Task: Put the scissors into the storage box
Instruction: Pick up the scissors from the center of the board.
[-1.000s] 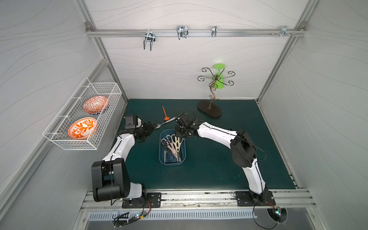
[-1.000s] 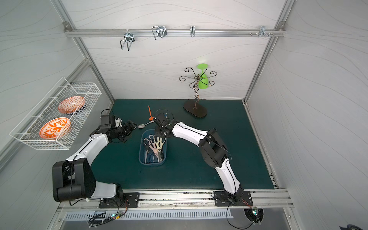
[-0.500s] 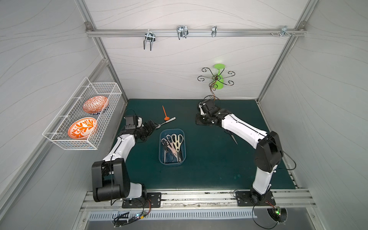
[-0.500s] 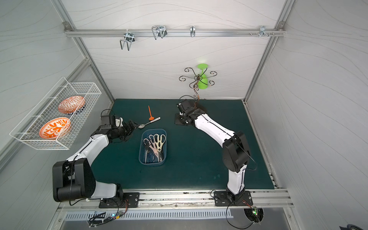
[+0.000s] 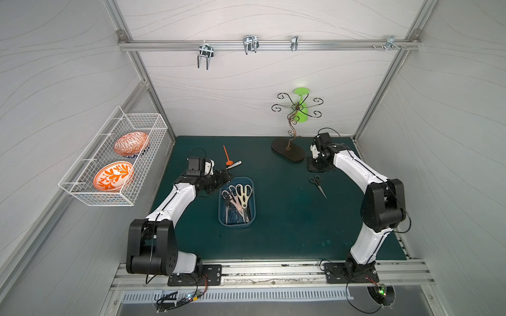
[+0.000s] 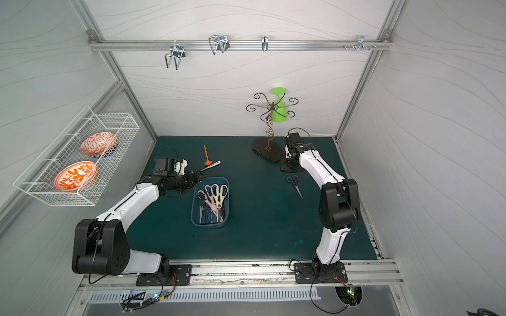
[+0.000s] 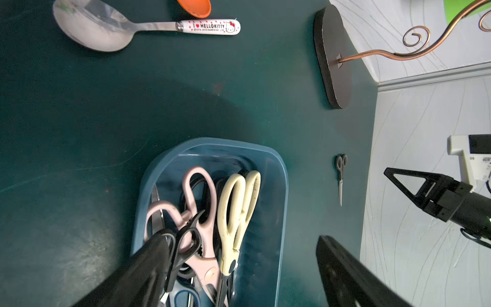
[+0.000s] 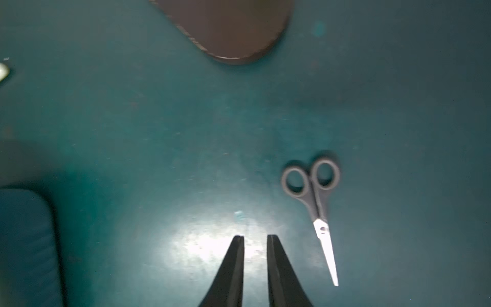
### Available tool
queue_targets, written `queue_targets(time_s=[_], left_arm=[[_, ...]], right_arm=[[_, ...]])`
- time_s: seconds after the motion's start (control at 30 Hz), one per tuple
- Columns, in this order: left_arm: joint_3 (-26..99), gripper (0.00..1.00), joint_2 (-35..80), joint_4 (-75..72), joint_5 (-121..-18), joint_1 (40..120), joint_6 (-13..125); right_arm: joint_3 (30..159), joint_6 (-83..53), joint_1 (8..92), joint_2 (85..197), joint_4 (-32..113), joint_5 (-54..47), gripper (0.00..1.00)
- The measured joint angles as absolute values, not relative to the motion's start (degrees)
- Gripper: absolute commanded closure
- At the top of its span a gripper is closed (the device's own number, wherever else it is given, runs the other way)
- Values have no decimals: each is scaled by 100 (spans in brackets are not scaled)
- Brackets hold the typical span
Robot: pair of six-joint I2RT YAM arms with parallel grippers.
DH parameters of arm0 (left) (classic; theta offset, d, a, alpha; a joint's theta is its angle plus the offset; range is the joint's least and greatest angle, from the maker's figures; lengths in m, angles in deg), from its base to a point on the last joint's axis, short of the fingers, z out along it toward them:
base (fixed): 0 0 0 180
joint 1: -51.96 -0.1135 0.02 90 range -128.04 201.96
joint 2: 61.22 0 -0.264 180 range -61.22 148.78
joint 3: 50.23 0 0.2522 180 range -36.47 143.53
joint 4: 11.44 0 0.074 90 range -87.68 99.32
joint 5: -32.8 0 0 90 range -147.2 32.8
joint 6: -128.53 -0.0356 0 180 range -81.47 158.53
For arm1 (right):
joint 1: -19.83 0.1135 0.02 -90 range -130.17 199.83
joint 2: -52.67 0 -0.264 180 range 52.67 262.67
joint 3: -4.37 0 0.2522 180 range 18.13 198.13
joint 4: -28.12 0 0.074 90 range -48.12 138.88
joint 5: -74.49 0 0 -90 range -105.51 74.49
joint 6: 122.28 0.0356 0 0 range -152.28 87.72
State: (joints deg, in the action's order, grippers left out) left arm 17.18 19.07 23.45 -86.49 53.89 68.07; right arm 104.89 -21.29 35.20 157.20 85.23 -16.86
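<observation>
The blue storage box (image 5: 237,223) (image 6: 209,225) (image 7: 281,170) stands mid-mat and holds several scissors, among them a pink pair (image 5: 233,197) (image 7: 202,226) and a cream pair (image 5: 243,194) (image 7: 233,212). One small grey-handled pair of scissors (image 5: 317,185) (image 6: 294,185) (image 7: 341,175) (image 8: 316,202) lies alone on the mat at the right. My right gripper (image 5: 315,167) (image 6: 289,166) (image 8: 255,236) hovers just behind it beside the stand, its fingers a narrow gap apart and empty. My left gripper (image 5: 226,176) (image 6: 197,177) (image 7: 240,239) is wide open over the box's far end, holding nothing.
A metal scroll stand with a dark oval base (image 5: 287,153) (image 8: 228,32) and a green cup (image 5: 301,109) stands at the back. A spoon (image 5: 234,165) (image 7: 106,29) and an orange stick (image 5: 226,156) lie behind the box. A wire basket (image 5: 82,191) with bowls hangs on the left wall.
My right arm has swung from the box's far end over to the back right, past the stand base. The left arm has moved right, toward the box's far end, and the scissors in the box have not moved.
</observation>
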Motion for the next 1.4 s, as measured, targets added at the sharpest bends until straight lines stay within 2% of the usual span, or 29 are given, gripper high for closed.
queue_targets(time_s=[0.43, 1.4], left_arm=[[2072, 8, 1927, 2633, -8674, 5739, 6816], [2072, 8, 1927, 2891, -8680, 5767, 6831]], right_arm=[[10861, -2534, 3346, 16848, 8785, -1651, 75], [10889, -2628, 3496, 17355, 8635, -1823, 76]])
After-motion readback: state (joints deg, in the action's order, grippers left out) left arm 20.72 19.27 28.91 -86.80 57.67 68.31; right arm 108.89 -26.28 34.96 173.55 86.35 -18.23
